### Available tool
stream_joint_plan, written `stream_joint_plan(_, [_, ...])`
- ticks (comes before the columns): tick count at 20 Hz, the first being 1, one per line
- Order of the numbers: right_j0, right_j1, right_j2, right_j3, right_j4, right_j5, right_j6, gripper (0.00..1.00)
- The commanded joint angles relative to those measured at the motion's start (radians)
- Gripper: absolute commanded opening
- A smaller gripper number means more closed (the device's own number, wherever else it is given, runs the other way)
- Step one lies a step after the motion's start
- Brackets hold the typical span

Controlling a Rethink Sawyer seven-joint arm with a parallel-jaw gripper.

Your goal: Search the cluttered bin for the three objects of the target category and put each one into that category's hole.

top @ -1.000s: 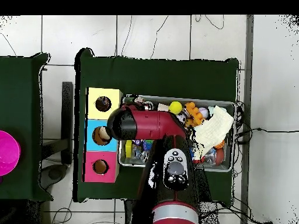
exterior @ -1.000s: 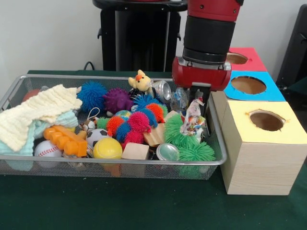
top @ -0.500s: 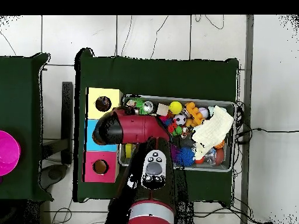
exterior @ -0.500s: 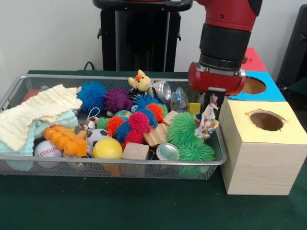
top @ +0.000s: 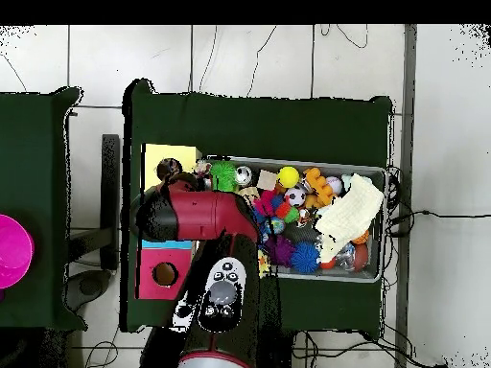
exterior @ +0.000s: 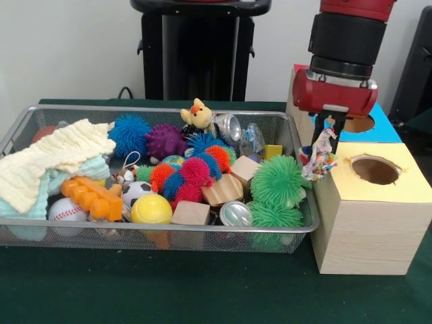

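The gripper (exterior: 327,138) is clamped on a crumpled, multicoloured wrapper (exterior: 320,154), a white foil-like scrap with red, blue and yellow print, creased and hanging limp below the fingers. It hangs clear of the wire mesh bin (exterior: 155,233), just past the bin's 3 o'clock rim and over the near edge of the yellow-topped box (exterior: 371,202). The yellow box's hole (exterior: 375,169) lies at about 3 o'clock from the wrapper, with the blue-topped box (exterior: 378,128) beyond it at about 1 o'clock; in the overhead view the arm covers most of the blue one only.

By my judgement, one target piece is lifted out but not yet dropped, so this delivery is unfinished. Nothing shows inside any hole, so I cannot tell how many pieces are already sorted. What is left in the bin still looks crowded: a crushed can (exterior: 235,214) at the near rim, another silvery can (exterior: 228,126) at the far side, a clear crinkled plastic piece (exterior: 252,140), spiky green balls (exterior: 280,182), wooden blocks (exterior: 221,191).
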Motion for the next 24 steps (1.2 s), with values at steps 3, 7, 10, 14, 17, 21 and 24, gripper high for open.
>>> stream_joint_plan(3, [-0.001, -0.027, -0.014, 0.018, 0.086, 0.111, 0.244, 0.00])
stream_joint_plan(7, [0.006, -0.032, -0.017, 0.041, 0.099, 0.090, 0.242, 0.00])
stream_joint_plan(10, [0.015, -0.034, -0.021, 0.056, 0.107, 0.075, 0.248, 0.00])
stream_joint_plan(14, [0.042, -0.011, -0.032, 0.060, 0.126, 0.045, 0.278, 0.00])
stream_joint_plan(17, [0.077, 0.001, -0.062, 0.048, 0.142, 0.049, 0.301, 0.00])
stream_joint_plan(21, [0.099, 0.007, -0.083, 0.043, 0.165, 0.059, 0.304, 0.00])
stream_joint_plan(24, [0.114, 0.017, -0.098, 0.034, 0.182, 0.062, 0.305, 0.00])
